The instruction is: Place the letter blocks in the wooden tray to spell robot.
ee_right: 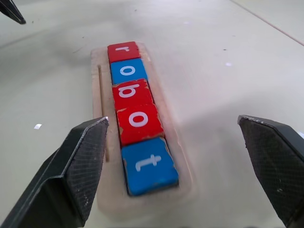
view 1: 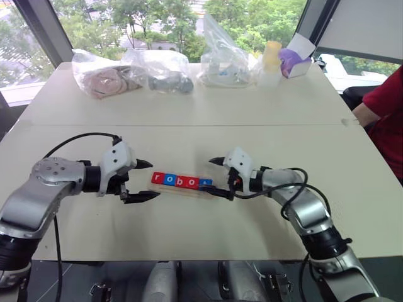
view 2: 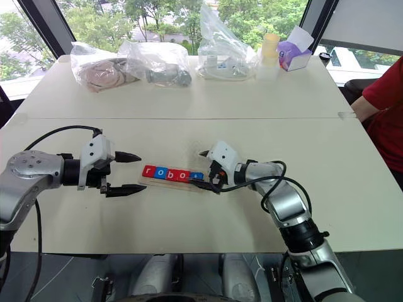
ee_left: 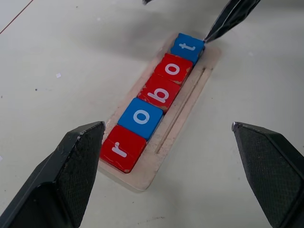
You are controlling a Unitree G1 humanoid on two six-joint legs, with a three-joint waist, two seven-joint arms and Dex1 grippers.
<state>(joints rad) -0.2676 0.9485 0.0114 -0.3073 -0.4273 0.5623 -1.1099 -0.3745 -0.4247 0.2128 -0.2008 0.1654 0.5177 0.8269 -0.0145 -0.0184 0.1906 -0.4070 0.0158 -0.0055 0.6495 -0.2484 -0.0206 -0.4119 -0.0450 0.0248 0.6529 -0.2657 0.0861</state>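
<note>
The wooden tray [ee_left: 190,92] lies on the white table between my two grippers. Several letter blocks lie in a row in it: red r [ee_left: 122,148], blue o [ee_left: 141,118], red b [ee_left: 159,91], red o [ee_left: 173,69], blue t [ee_right: 149,164]. My left gripper [view 1: 146,180] hovers open at the r end, nothing between its fingers [ee_left: 66,171]. My right gripper [view 1: 220,178] stands open at the t end, with one fingertip [ee_left: 228,21] close beside the blue t block.
Clear plastic bags [view 1: 157,69] with items, a yellowish cup [view 1: 271,60] and a purple and white box [view 1: 295,60] line the table's far edge. A person in a red sleeve [view 1: 384,107] sits at the right. A seam [view 1: 189,124] runs across the tabletop.
</note>
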